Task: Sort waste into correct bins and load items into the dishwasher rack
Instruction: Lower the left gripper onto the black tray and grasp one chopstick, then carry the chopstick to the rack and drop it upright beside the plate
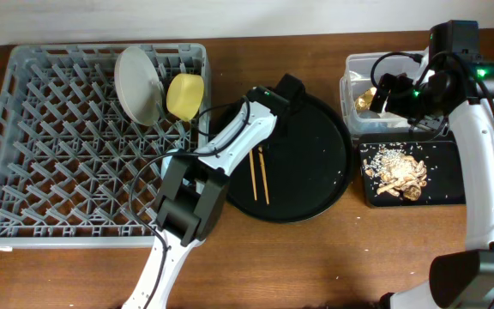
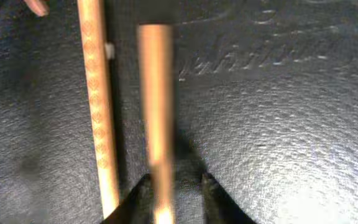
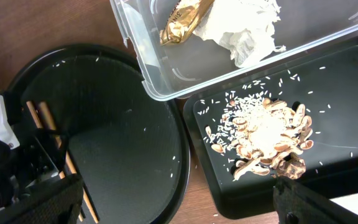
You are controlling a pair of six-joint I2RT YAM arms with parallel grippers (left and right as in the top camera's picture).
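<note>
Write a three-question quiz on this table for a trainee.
1. True or false: the chopsticks lie in the rack.
2. Which holds the paper? A. clear tub B. black bin C. rack
3. Fill in: beside the plate in the rack stands a yellow ____.
Key: 1 false, they lie on the round tray. 2 A. 3 bowl.

Table (image 1: 316, 266): rack (image 1: 58, 172), round tray (image 1: 316, 163), tub (image 1: 350, 86), bin (image 1: 444, 172)
</note>
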